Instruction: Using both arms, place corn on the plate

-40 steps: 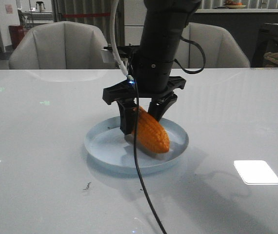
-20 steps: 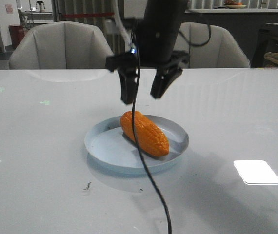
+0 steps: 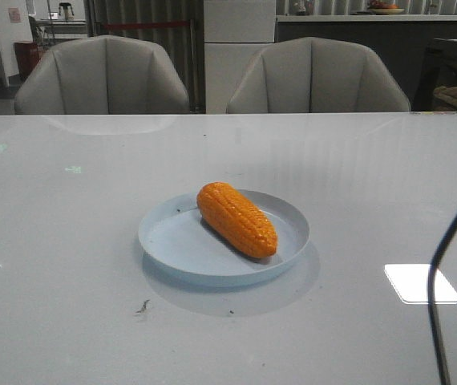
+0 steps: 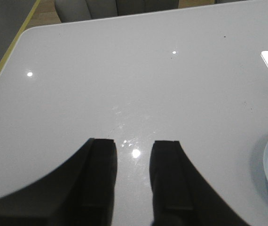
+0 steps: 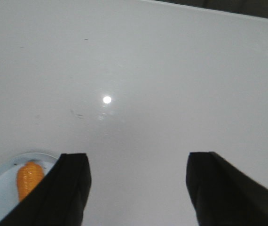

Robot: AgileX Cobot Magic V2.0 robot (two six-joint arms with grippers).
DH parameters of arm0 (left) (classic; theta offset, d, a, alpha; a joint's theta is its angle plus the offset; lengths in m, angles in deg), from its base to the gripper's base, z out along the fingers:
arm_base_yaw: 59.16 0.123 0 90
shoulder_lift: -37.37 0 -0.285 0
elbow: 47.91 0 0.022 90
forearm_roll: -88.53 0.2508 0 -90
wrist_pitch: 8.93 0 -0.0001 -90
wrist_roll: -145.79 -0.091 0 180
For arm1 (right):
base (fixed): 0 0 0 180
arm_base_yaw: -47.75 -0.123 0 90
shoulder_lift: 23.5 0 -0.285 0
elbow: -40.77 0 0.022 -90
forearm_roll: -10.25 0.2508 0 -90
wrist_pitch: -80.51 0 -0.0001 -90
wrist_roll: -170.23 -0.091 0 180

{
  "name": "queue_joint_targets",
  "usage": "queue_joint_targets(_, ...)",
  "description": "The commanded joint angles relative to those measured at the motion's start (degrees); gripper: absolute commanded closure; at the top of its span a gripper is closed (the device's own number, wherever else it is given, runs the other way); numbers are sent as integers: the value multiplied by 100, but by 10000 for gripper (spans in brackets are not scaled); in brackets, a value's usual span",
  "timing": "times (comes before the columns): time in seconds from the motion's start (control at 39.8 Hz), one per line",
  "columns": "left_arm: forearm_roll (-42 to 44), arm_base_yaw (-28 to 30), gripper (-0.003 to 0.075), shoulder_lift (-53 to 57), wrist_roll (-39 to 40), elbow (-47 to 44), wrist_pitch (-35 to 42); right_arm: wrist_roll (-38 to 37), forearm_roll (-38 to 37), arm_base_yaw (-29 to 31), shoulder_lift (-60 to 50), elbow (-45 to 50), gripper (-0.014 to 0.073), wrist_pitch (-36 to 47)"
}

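Now corn (image 3: 236,218) alone on plate (image 3: 172,241), right claw (image 5: 136,188) gone aloft, spread wide, left claw (image 4: 134,176) parted, empty.

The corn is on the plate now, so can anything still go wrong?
Maybe a little. The corn lies loose on its rounded side in the plate, and the rim is low, so a bump could roll it out. A black cable hangs over the table to the plate's right; if it swings across, it could nudge the plate. Both the left gripper and right gripper are open and away.
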Motion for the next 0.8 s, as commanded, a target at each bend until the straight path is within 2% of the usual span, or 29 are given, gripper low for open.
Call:
queue_joint_targets(0.0, 202, 16, 443, 77, 68, 159, 257, 14, -52, 466, -829, 624, 50, 359)
queue_joint_targets(0.15, 202, 16, 443, 77, 68, 159, 257, 40, -56, 847, -1831, 2334, 50, 1112)
queue_joint_targets(0.38, 202, 16, 443, 77, 68, 159, 249, 214, -56, 866, -3068, 4299, 50, 1661)
queue_joint_targets(0.53, 214, 16, 443, 77, 68, 159, 243, 214, -56, 866, -3541, 4852, 50, 1756)
queue_joint_targets(0.78, 214, 5, 443, 57, 68, 159, 273, 209, -56, 866, -3575, 4914, 50, 1488)
